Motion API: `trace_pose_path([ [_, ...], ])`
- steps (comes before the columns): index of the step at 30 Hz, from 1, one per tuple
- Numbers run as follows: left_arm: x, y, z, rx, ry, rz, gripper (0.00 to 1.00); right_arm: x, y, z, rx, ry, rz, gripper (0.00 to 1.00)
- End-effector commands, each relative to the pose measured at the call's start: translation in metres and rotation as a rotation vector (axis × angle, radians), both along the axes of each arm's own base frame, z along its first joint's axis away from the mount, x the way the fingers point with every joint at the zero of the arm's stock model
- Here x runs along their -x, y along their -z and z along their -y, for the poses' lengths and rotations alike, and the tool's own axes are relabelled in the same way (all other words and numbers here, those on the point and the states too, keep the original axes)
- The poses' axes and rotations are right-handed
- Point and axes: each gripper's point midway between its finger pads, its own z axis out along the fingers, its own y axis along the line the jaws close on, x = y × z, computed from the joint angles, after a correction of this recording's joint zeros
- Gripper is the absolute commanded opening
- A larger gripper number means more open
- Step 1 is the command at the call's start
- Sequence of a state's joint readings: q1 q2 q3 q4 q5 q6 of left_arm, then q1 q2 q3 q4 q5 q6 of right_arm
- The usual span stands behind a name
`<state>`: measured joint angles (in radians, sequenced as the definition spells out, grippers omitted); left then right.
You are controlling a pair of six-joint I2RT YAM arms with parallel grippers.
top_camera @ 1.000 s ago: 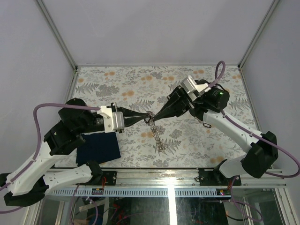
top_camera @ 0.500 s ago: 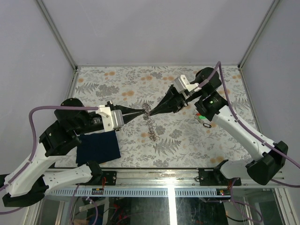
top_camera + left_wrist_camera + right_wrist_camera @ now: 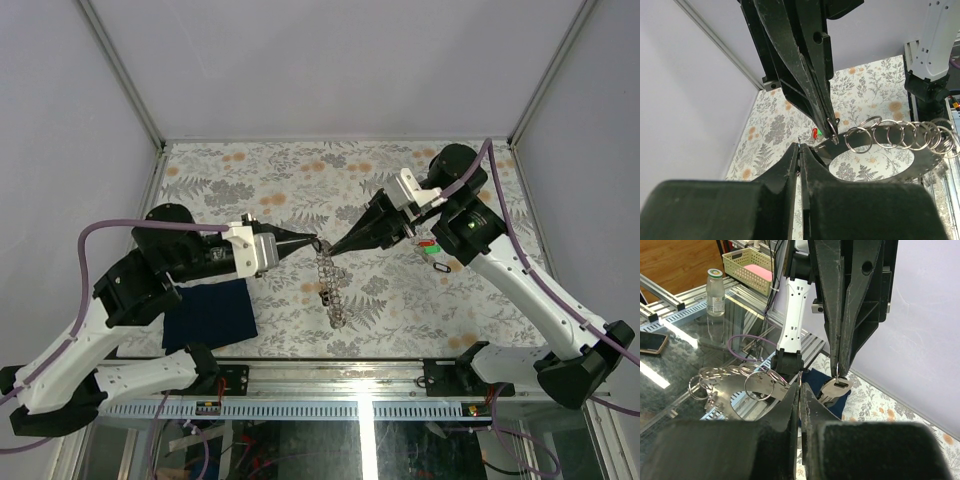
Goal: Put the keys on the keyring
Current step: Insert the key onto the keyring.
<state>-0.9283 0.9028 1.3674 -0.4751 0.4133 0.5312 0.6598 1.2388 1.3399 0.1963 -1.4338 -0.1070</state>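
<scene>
The keyring (image 3: 331,287), a silvery chain of linked wire rings, hangs over the table's middle between both fingertips. My left gripper (image 3: 316,242) is shut on a thin ring at its top; its own view shows the shut tips (image 3: 800,146) and the rings (image 3: 900,135) trailing right. My right gripper (image 3: 335,249) is shut on a neighbouring ring, tips (image 3: 800,384) closed on the wire. In the right wrist view a small flat key (image 3: 836,389) dangles from the ring in the left gripper's fingertips (image 3: 840,365). The chain (image 3: 757,385) carries a flat curved metal plate.
A dark blue square cloth (image 3: 210,315) lies at the front left beside the left arm. A small dark piece with red and green marks (image 3: 432,246) and a dark loop (image 3: 440,266) lie on the floral table under the right arm.
Both fingertips have barely moved, still together. The chain's free end has swung back down. The right arm's wrist has moved right.
</scene>
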Motion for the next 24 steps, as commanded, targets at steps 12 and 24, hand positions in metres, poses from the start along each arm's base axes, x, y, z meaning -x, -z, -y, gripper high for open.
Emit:
trace_pose_path([
  [12,0.018,-0.012,0.003,-0.011,0.109,0.025,0.0,0.008,-0.029,0.008,-0.055,0.019,0.054,0.0],
  [24,0.023,-0.009,0.005,-0.031,0.148,0.036,0.0,0.008,-0.029,0.007,-0.052,0.017,0.033,0.0],
])
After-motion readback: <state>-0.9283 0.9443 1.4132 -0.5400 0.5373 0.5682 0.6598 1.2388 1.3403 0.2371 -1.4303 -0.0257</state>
